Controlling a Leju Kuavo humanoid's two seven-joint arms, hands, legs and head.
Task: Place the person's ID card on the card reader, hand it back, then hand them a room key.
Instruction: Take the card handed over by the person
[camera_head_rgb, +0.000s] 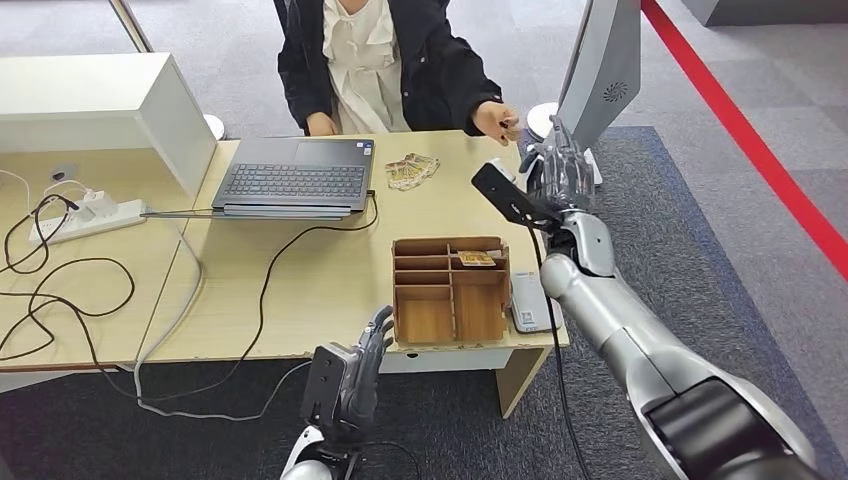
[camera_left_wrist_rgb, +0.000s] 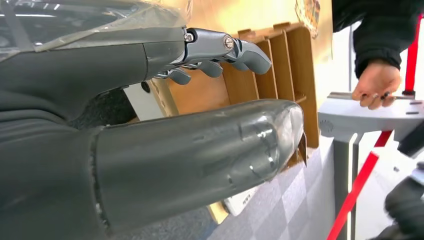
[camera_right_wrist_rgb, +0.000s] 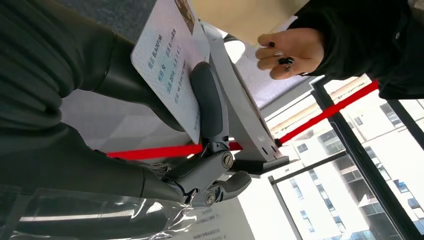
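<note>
A grey finger (camera_right_wrist_rgb: 207, 102) is pressing the ID card (camera_right_wrist_rgb: 170, 60) against the thumb, so the right hand (camera_head_rgb: 558, 165) is gripping the card, right of centre in the upper half of the head view. The card is sitting upper left of centre in the right wrist view, printed face showing. The person's hand (camera_head_rgb: 497, 120) is hovering just upper left of the right hand, fingers bent, apart from the card. The left hand (camera_head_rgb: 368, 360) is hanging at the lower centre, below the desk (camera_head_rgb: 300, 290) edge, fingers loosely curled and apart, holding nothing. Just upper right of it, the wooden organizer (camera_head_rgb: 450, 290) is lying on the desk, with the white reader (camera_head_rgb: 528, 300) touching its right side. A laptop (camera_head_rgb: 295, 178) is standing open at the upper left of centre, with a few cards (camera_head_rgb: 411, 170) just to its right.
</note>
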